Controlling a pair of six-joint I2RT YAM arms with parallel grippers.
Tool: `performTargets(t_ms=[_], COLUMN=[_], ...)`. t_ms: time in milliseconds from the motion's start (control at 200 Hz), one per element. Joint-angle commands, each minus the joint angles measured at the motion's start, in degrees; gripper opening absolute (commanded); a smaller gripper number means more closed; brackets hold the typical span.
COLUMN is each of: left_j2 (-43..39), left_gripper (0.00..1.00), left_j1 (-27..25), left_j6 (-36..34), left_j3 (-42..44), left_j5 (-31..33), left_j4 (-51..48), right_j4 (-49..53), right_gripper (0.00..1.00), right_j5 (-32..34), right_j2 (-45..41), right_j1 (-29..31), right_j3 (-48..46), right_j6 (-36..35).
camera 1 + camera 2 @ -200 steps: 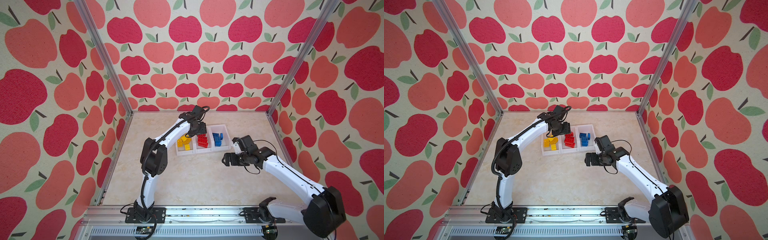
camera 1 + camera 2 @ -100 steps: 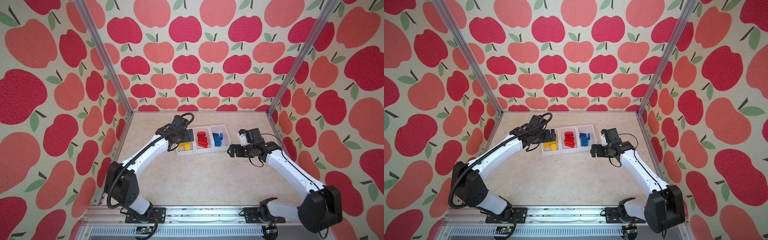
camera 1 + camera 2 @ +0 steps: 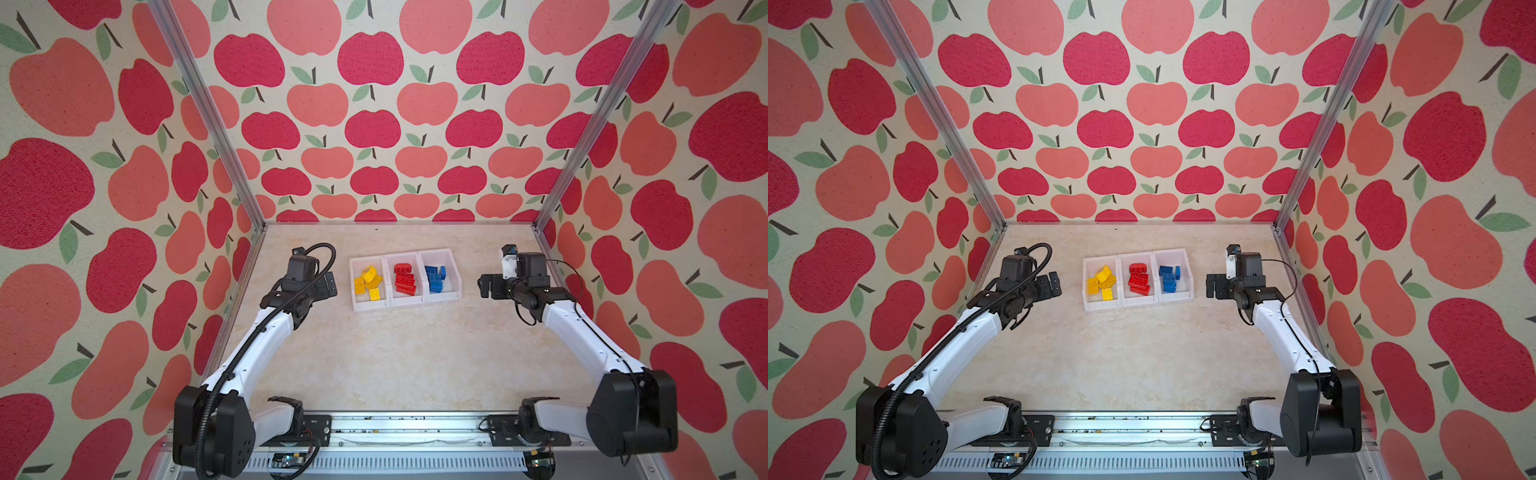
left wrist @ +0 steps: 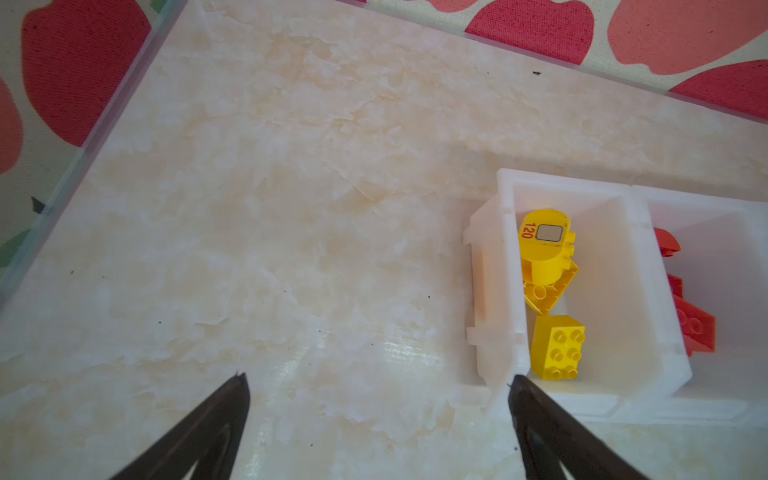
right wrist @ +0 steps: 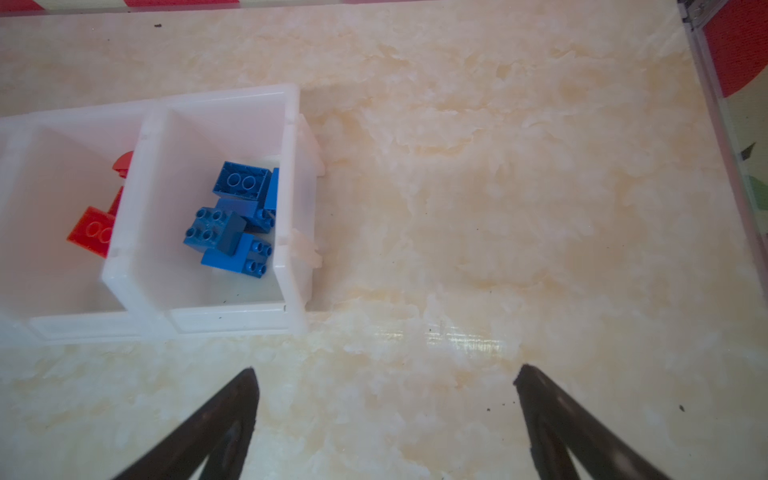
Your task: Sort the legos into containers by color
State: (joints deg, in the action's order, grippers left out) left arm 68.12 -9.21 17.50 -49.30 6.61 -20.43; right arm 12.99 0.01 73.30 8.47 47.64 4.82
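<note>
Left gripper [image 3: 329, 284] has swung off the containers [image 3: 370, 305], which are now between it and right gripper [image 3: 483, 286], fingers [image 4: 216, 419] wide, empty, since legos [image 3: 405, 280] look sorted.

Red legos [image 4: 698, 332] partly hidden behind wall of containers [image 4: 642, 282]; row cut off by picture edge in both wrist views.

Three containers [image 3: 405, 300], about thirteen legos [image 3: 405, 283]

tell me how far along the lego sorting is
Done, it seems: yellow legos fill the left bin, red legos the middle bin, blue legos the right bin. In hand: nothing; the left claw and right claw hang open and empty beside the bins. Left: no loose brick shows on the table.
</note>
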Motion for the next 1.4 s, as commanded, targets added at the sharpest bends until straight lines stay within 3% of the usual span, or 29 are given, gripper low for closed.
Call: performTargets(t_ms=[0, 195, 320, 595, 780, 1031, 1396], left_j2=[-2.3, -4.8, -4.3, -1.3, 7.2, 14.1, 19.6], left_gripper=[0.99, 0.99, 0.99, 0.99, 1.00, 1.00, 1.00], left_j1=[4.0, 10.4, 13.8, 14.5, 14.3, 13.9, 14.0], left_j6=[-5.8, -11.4, -12.8, -16.9, -16.2, -16.3, -14.9], left_j3=[3.8, 12.5, 17.3, 28.0, 29.1, 30.3, 30.2], left_j5=[-1.3, -2.8, -4.2, -4.7, -5.0, -2.3, 1.0], left_j4=[9.1, 22.8, 30.5, 52.7, 64.9, 72.7, 76.9], right_j4=[-15.2, -36.4, -43.5, -61.3, -67.5, -78.2, -76.9], right_gripper=[0.99, 0.99, 0.99, 0.99, 0.99, 0.99, 0.99], right_j5=[2.5, 2.7, 2.5, 0.2, -0.1, -1.4, 1.5], right_j2=[0.1, 3.4, 6.5, 11.6, 14.5, 18.1, 17.8], right_j1=[-2.4, -3.8, -4.7, -7.1, -7.1, -6.7, -6.6], right_j3=[-6.1, -15.7, -18.6, -25.0, -27.0, -30.9, -30.5], right_j6=[-3.9, -8.0, -8.8, -6.5, -6.5, -7.4, -6.8])
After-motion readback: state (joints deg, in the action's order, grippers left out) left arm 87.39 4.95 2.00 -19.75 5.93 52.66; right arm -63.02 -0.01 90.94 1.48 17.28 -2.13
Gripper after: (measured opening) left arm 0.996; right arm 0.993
